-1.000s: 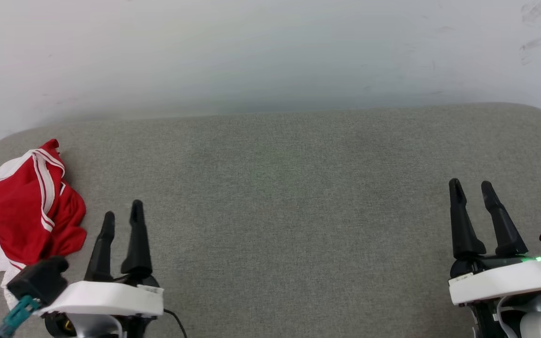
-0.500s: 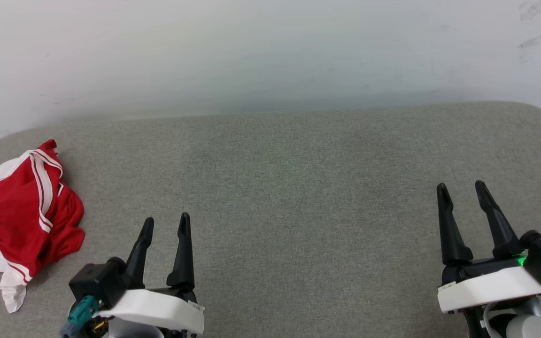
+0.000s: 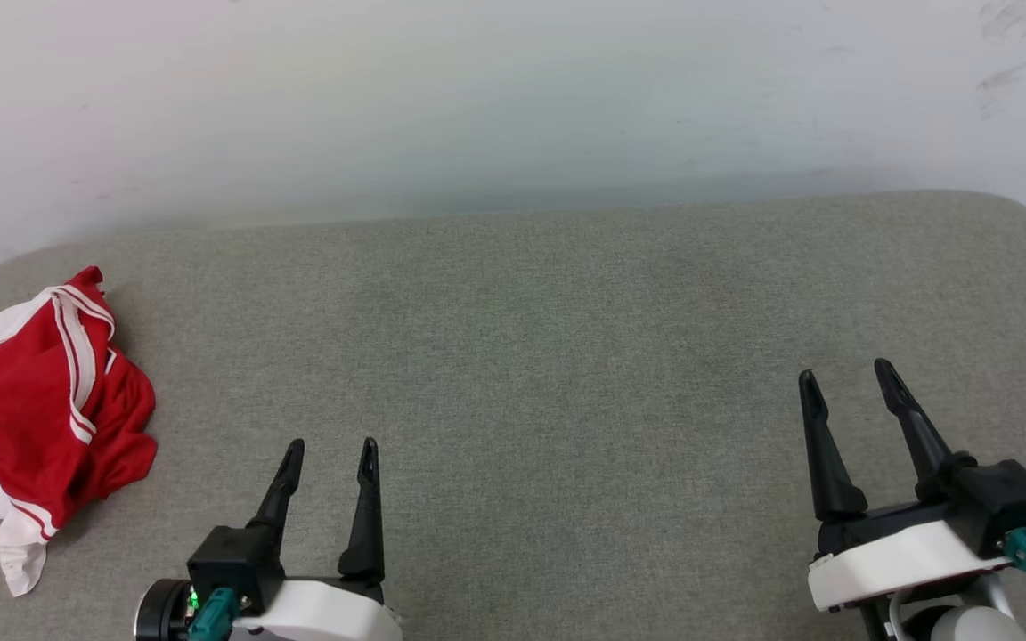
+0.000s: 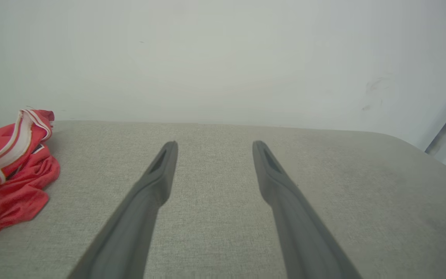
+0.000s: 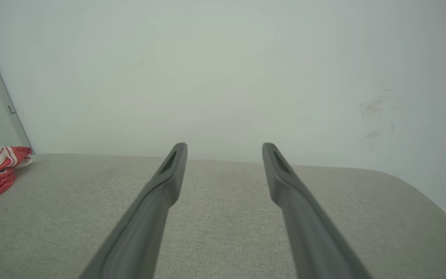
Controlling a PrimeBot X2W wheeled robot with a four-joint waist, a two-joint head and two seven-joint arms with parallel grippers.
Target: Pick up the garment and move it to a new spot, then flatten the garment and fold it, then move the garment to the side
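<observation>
Garment (image 3: 36, 418) lies in a crumpled red heap with white bits and stripes, at the far left of the grey cushion (image 3: 531, 338), near its round corner. It is not flat and not folded. The left gripper (image 3: 333, 442) is low in the head view, to the right of the garment and apart from it. Its two dark fingers are spread wide and hold nothing. The right gripper (image 3: 844, 369) is over on the right side of the cushion, well apart from the garment. Its fingers are wide apart too, with nothing between them. In the left wrist view the garment (image 4: 10, 182) sits left of the fingers, with bare cushion in between. A pale wall (image 3: 477, 89) stands behind the cushion.
</observation>
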